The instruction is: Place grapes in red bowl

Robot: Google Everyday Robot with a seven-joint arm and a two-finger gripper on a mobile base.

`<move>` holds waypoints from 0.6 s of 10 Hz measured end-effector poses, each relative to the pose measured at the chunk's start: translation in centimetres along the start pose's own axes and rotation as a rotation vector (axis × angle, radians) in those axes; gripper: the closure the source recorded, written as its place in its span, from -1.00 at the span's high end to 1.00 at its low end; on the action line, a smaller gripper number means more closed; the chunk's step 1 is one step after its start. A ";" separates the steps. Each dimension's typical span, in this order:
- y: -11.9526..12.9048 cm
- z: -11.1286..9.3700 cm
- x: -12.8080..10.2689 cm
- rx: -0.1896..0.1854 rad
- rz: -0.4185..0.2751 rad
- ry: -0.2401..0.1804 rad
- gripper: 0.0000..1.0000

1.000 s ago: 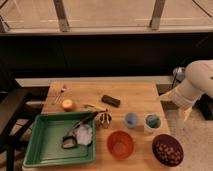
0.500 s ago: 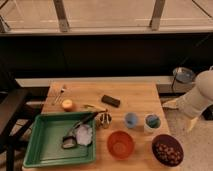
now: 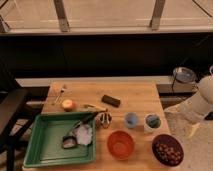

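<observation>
The grapes [image 3: 168, 151] lie in the dark purple bowl [image 3: 155, 144] at the front right corner of the surface [image 3: 90, 92]; the single pieces blur together. The red bowl [image 3: 120, 144] stands just left of it, apart, in front of two blue cups [image 3: 131, 119]. The gripper is visible. It shows with the white arm at the right edge, beyond the surface, and is open. The green tray [image 3: 34, 146] holds a pale object and dark utensils that are hard to make out.
</observation>
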 end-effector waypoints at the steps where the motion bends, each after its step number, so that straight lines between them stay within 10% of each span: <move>1: 0.1 0.0 0.1 0.000 0.003 0.001 0.60; 6: 1.4 0.2 -0.4 -0.045 -0.017 0.058 0.60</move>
